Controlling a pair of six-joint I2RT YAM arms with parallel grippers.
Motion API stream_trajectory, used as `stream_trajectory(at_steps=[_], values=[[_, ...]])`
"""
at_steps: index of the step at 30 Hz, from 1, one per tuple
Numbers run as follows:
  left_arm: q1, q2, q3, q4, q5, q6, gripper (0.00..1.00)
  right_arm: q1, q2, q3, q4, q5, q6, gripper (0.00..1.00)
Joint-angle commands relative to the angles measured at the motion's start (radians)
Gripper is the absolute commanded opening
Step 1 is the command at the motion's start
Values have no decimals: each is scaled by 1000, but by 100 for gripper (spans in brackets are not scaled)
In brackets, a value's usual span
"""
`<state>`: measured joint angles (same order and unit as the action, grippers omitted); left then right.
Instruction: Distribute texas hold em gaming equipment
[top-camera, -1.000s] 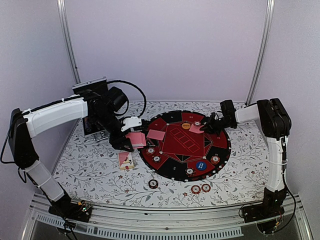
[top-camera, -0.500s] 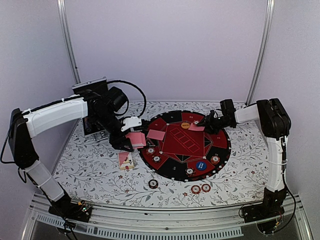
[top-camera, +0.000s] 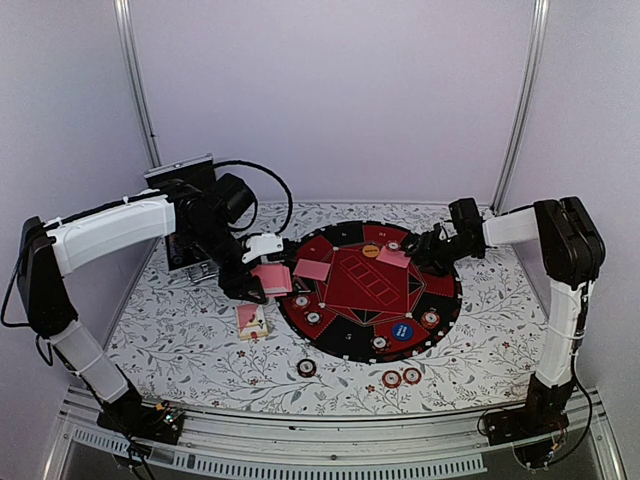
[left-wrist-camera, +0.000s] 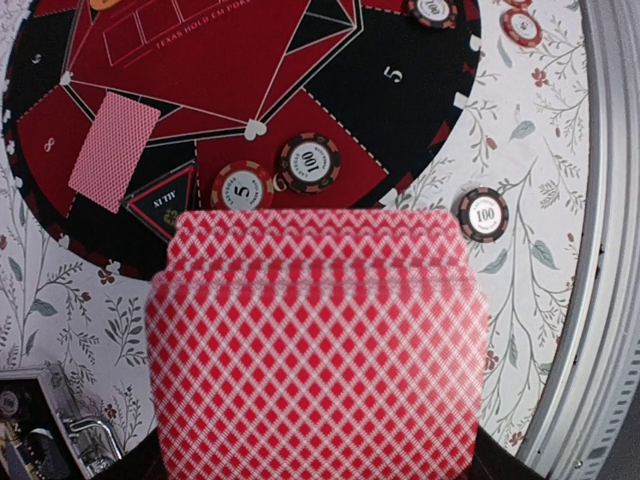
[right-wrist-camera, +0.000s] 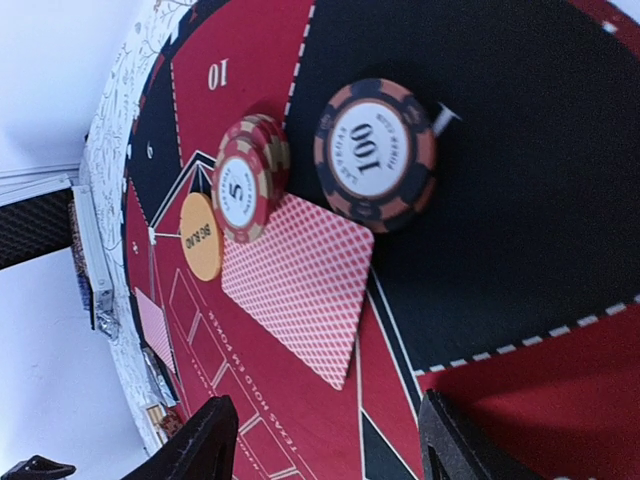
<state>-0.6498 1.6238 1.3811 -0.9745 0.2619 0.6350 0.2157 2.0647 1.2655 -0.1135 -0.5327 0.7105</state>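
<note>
One diamond-patterned, pink-backed card (right-wrist-camera: 300, 285) lies flat on the round black-and-red mat (top-camera: 345, 338), just beside a ridged red-and-white chip stack (right-wrist-camera: 245, 180), a brown chip (right-wrist-camera: 377, 155) and a smooth orange disc (right-wrist-camera: 200, 237); the right pincer (right-wrist-camera: 325, 438) hangs over it, fingers spread wide, gripping nothing; the left pincer (top-camera: 262, 283) is clamped on a fanned deck (left-wrist-camera: 318, 340), which hides its fingers in the wrist view; a black case (top-camera: 185, 170) sits half-hidden behind that arm on the floral desk (top-camera: 180, 340).
</note>
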Motion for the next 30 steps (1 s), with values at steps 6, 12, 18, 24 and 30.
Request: stream_trajectory(at_steps=[6, 12, 18, 24, 30], values=[[-1, 2, 22, -8, 23, -6, 0, 8, -184, -82, -108, 74, -60, 70], [-1, 8, 27, -8, 23, -6, 0, 134, -278, -79, -79, 51, -16, 82], [2, 8, 30, -6, 27, -10, 0, 276, -329, -76, -23, 41, 35, 89], [4, 10, 32, -6, 34, -13, 0, 429, -295, -25, -38, 17, 62, 99], [5, 3, 32, -4, 34, -15, 0, 520, -251, 33, -39, -2, 35, 99]])
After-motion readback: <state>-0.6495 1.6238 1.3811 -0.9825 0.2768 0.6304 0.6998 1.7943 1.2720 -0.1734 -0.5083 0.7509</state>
